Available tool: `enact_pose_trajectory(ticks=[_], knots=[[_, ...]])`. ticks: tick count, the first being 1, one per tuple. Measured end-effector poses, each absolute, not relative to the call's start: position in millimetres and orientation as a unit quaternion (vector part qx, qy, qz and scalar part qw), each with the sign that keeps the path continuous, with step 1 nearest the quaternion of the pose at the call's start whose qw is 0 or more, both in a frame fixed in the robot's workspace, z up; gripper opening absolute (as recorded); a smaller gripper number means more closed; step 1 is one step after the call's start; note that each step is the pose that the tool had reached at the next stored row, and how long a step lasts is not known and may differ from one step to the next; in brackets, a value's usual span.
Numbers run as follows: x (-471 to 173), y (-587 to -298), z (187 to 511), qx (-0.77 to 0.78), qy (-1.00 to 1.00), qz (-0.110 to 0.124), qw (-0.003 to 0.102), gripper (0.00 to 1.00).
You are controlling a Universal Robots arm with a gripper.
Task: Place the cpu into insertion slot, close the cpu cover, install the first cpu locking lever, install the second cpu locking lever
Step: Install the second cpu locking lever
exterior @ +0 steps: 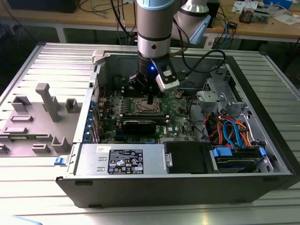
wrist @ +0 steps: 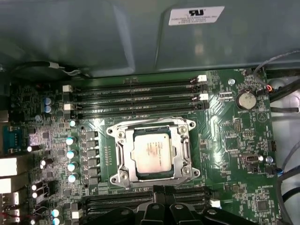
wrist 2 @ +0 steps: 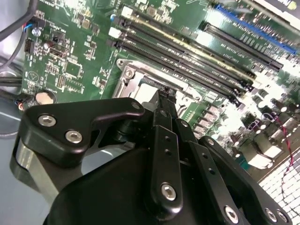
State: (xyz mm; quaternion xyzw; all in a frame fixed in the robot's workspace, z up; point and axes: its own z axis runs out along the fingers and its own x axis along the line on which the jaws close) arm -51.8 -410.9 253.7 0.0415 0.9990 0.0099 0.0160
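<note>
An open computer case [exterior: 187, 154] lies on its side on a ribbed metal table [exterior: 42, 187], with a grey moulded fixture [exterior: 37, 117] on the table at the exterior view's left of the case. Inside the case, the green motherboard [wrist: 225, 140] carries everything else; a silver power supply box [exterior: 122, 159] and a bundle of blue and orange cables [exterior: 234, 131] crowd the case around the motherboard.

The arm [exterior: 154, 28] comes straight down into the case, its gripper [exterior: 149, 96] poised just above the insertion slot [exterior: 147, 107].

In the first wrist view, the cpu [wrist: 152, 154] sits flat in the insertion slot [wrist: 123, 176], with the cpu cover [wrist: 183, 152] framing it. Long black memory slots [wrist: 136, 98] run beside the socket, and a coin battery [wrist: 245, 99] lies further off on the motherboard.

The second wrist view shows the gripper's black linkage close up, its fingertips [wrist 2: 165, 101] drawn narrow and nearly together over the socket frame; they pinch nothing.
</note>
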Motion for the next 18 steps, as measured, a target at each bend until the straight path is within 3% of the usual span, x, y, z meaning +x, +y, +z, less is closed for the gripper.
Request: enact_pose_trajectory(ticks=[18], knots=[[-66,-417,246,0.003,1.0,0.009,0.015,0.11]])
